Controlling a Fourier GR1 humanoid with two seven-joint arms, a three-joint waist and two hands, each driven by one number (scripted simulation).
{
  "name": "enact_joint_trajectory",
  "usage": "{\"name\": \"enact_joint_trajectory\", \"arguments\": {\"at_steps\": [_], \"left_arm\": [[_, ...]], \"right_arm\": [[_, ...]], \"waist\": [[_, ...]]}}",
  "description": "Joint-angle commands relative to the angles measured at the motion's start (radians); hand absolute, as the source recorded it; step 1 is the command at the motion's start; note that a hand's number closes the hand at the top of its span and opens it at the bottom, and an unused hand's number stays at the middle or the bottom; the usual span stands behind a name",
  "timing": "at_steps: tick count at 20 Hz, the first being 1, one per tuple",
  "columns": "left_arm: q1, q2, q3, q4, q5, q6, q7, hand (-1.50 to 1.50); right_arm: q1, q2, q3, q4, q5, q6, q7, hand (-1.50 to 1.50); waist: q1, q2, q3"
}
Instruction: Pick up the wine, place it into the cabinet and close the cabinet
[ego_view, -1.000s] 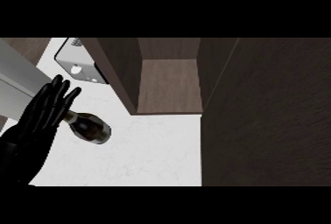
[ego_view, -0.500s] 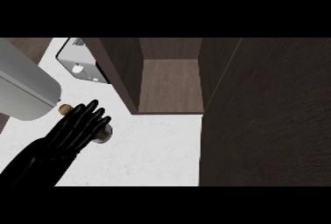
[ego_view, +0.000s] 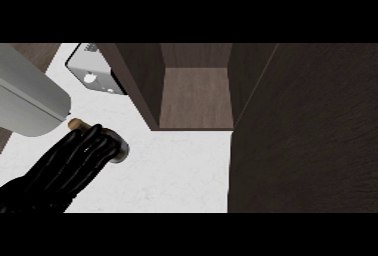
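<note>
The wine bottle (ego_view: 119, 150) stands upright on the white counter (ego_view: 177, 180). My left hand (ego_view: 77, 160) comes in from the lower left and is in front of it. The fingers curl over the bottle and hide most of it. A grey shape (ego_view: 29, 100) fills the upper left corner. The dark wooden cabinet (ego_view: 196, 95) stands open just behind and to the right of the bottle, with nothing on its shelf. Its door (ego_view: 303, 130) swings out towards me on the right. My right hand does not show.
A small grey-white appliance (ego_view: 92, 75) sits at the back left, beside the cabinet's left wall (ego_view: 140, 85). The open door takes up the whole right side of the view. Bare counter lies between the bottle and the door.
My left hand came down from an upright open pose at the left and moved right to the bottle. Its fingertips have since drawn in over it. The bottle has stayed put.
</note>
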Motion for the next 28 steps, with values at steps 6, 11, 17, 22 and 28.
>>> {"name": "enact_joint_trajectory", "arguments": {"at_steps": [6,11,17,22,28], "left_arm": [[-0.096,0.010,0.084,-0.092,0.060,0.139,0.159,-1.50],[-0.120,0.014,0.150,-0.016,0.051,0.112,0.131,-1.50],[-0.167,0.060,0.258,-0.020,0.090,0.132,0.186,-1.50],[-0.188,0.073,0.314,0.080,0.111,0.066,0.156,-1.50],[-0.179,0.125,0.417,0.135,0.176,0.029,0.177,-1.50]], "right_arm": [[-0.104,0.001,-0.015,-0.064,-0.026,-0.042,0.143,-1.50],[-0.079,0.021,0.023,-0.130,0.022,-0.065,0.175,-1.50],[-0.081,0.035,0.042,-0.151,0.063,-0.076,0.185,-1.50],[-0.180,0.034,0.029,-0.155,0.067,-0.129,0.287,-1.50],[-0.076,0.014,0.004,-0.207,0.018,-0.069,0.247,-1.50]], "waist": [[0.000,0.001,0.000],[-0.001,0.000,0.000],[0.000,0.000,0.000],[-0.001,0.000,-0.001],[-0.005,-0.001,0.000]]}}
